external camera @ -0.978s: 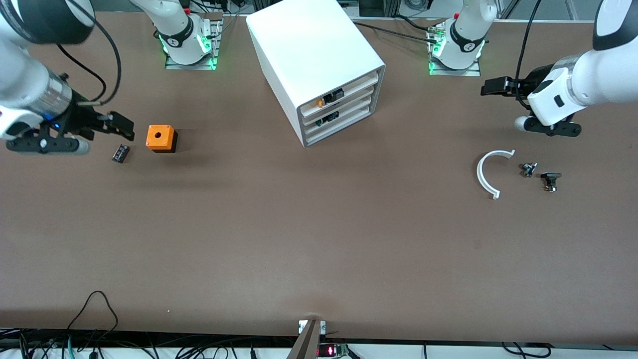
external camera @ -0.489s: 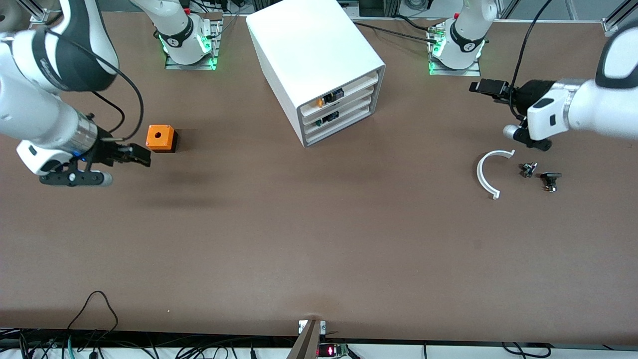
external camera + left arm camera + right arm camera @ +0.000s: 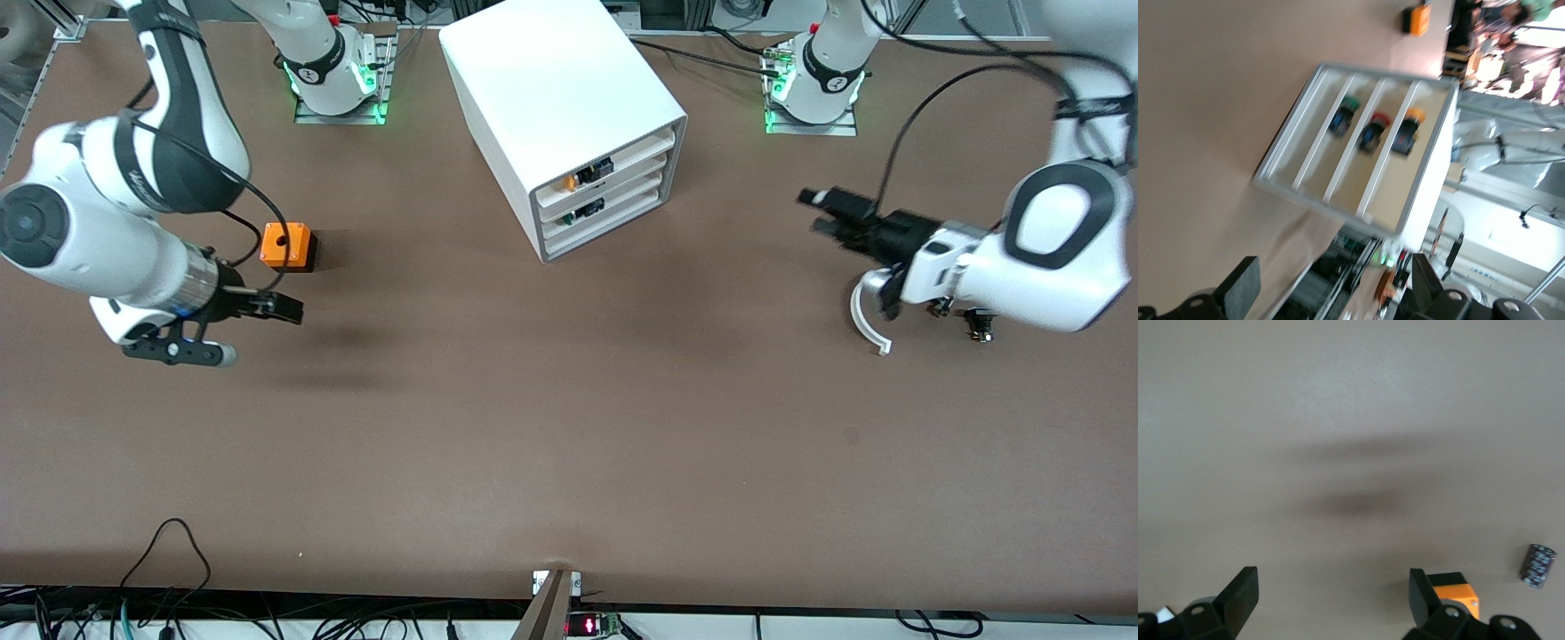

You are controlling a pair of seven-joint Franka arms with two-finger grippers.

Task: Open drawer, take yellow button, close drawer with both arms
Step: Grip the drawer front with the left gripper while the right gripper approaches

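Observation:
The white cabinet (image 3: 556, 84) stands near the robots' bases, its grey front turned toward the left arm's end. Its top drawer (image 3: 622, 160) sits flush in the frame. The button (image 3: 570, 184) shows as an orange cap behind that drawer's front. In the left wrist view the drawer (image 3: 1395, 180) holds the orange-capped button (image 3: 1408, 130). My left gripper (image 3: 822, 209) hangs open and empty over the table between cabinet and white arc, facing the cabinet front; its fingers (image 3: 1238, 290) stand wide. My right gripper (image 3: 280, 308) is open and empty over bare table beside the orange cube (image 3: 286, 246).
A white arc (image 3: 862, 316) and small dark parts (image 3: 978, 324) lie under the left arm. A small black component (image 3: 1537, 565) lies by the orange cube (image 3: 1457, 597). The two lower drawers hold a red-capped (image 3: 1373, 130) and a green-capped button (image 3: 1341, 113).
Both arms have swung inward. The right gripper moved past the orange cube toward the front camera and the middle. The left gripper moved toward the cabinet front. Both stayed open.

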